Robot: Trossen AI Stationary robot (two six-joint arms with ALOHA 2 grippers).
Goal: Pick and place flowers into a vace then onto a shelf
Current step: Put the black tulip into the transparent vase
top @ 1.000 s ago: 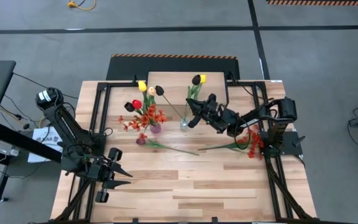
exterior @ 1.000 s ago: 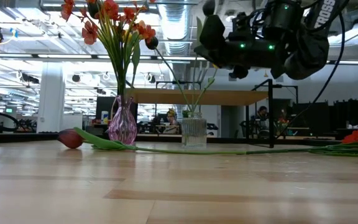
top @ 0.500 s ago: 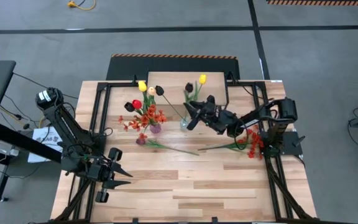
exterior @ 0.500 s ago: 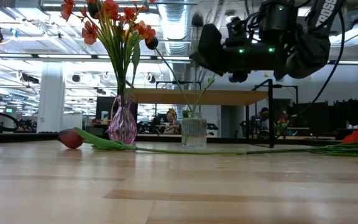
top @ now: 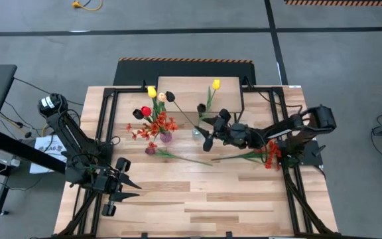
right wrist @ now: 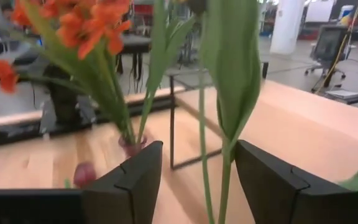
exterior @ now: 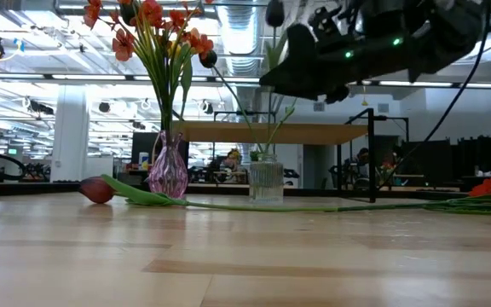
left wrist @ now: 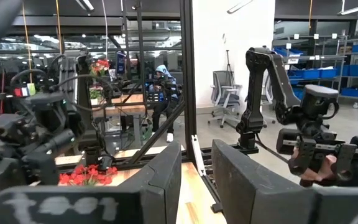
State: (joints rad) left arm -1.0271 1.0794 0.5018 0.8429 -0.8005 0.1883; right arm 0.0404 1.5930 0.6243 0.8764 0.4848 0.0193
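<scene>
Left gripper (top: 130,186), fingers a little apart and empty, waits at the counter's (top: 197,199) seven o'clock. Flowers (top: 154,123) fill a pink vase (top: 166,137) near centre. Right gripper (top: 206,133), fingers apart, hovers by the clear vase (exterior: 266,181) before the shelf (top: 190,85) at twelve o'clock.

Pink vase (exterior: 168,173) holds orange-red flowers (exterior: 147,26) (green stems); clear ribbed vase (exterior: 266,181).

Both six-joint arms: matte black housings, black cabling. Right arm (exterior: 373,47) carries green indicator lights; each black claw has flat angular fingers (right wrist: 126,180).
</scene>
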